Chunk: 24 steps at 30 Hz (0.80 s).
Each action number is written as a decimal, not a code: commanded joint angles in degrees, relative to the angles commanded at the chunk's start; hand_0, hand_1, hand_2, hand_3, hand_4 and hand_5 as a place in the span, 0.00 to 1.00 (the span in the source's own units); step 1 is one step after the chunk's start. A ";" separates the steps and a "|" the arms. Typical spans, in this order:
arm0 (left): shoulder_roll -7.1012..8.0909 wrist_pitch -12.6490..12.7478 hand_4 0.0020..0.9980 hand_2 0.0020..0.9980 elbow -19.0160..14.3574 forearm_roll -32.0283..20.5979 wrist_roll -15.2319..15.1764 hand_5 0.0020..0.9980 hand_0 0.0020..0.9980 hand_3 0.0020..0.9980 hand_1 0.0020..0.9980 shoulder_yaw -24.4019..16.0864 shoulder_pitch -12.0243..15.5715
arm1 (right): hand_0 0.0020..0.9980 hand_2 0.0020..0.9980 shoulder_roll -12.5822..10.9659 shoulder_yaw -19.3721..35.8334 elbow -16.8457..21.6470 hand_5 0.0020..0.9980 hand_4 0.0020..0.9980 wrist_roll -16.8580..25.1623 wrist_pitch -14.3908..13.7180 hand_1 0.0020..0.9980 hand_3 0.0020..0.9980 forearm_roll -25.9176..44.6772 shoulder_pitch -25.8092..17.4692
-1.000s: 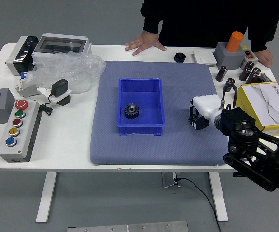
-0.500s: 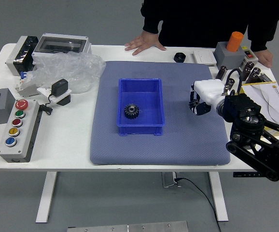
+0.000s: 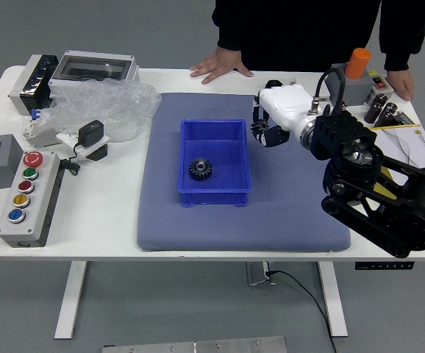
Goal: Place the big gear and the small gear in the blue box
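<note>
Reaching in from the right edge of the frame, the right arm [image 3: 378,202] brings its white-covered right hand [image 3: 286,109] over the upper middle of the picture, just off the upper right corner of the blue box [image 3: 212,198]. The hand is closed around the small gear [image 3: 259,127], a dark toothed piece that shows at the fingertips, to the right of the box and apart from it. The big gear [image 3: 200,169] lies inside the blue box, in the lower left part of its floor, with its toothed rim and centre hole facing up. The box sits on a blue-grey mat [image 3: 293,220] across the middle of the frame, on the white table [image 3: 102,235].

At the top of the frame stands a person in black [image 3: 301,33]. One of the person's hands [image 3: 222,65] is laid on the table with fingers spread, above the mat's upper edge; the other [image 3: 401,84] rests at the table's edge in the upper right. Near that one, an orange cylinder [image 3: 357,64] stands upright on a grey block [image 3: 351,87]. Clear plastic wrapping [image 3: 117,107] lies in the upper left, and a box with coloured buttons [image 3: 40,220] lies at the left, below the middle
</note>
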 joint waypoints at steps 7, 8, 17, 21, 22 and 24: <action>0.04 -0.13 0.72 0.82 0.00 0.70 0.05 0.28 0.84 0.85 0.81 -0.21 0.09 | 0.65 0.48 5.54 -0.36 -2.03 0.04 0.67 0.17 -0.30 0.49 0.52 -0.20 1.30; 0.04 -0.14 0.72 0.82 0.00 0.78 0.06 0.28 0.84 0.85 0.81 -0.23 0.10 | 0.65 0.48 6.09 -0.34 -2.30 0.04 0.67 0.21 -0.30 0.49 0.52 -0.11 1.33; 0.09 -0.23 0.71 0.82 0.00 1.19 0.12 0.28 0.84 0.85 0.81 -0.18 0.09 | 0.64 0.72 9.27 0.42 -4.70 0.42 0.81 -0.51 1.67 0.61 0.84 3.01 1.32; 0.12 -0.24 0.71 0.82 0.00 1.25 0.14 0.28 0.84 0.85 0.81 -0.16 0.07 | 0.64 0.72 9.63 0.87 -5.19 0.42 0.81 -0.65 2.47 0.61 0.84 4.02 1.28; 0.13 -0.24 0.71 0.82 0.00 1.26 0.13 0.28 0.84 0.85 0.81 -0.16 0.07 | 0.64 0.72 9.69 1.01 -5.24 0.42 0.81 -0.69 2.56 0.61 0.84 4.15 1.27; 0.13 -0.25 0.71 0.82 0.00 1.28 0.13 0.28 0.84 0.85 0.81 -0.16 0.07 | 0.67 0.80 9.70 1.27 -5.28 0.48 0.86 -0.74 2.75 0.64 0.93 4.29 1.26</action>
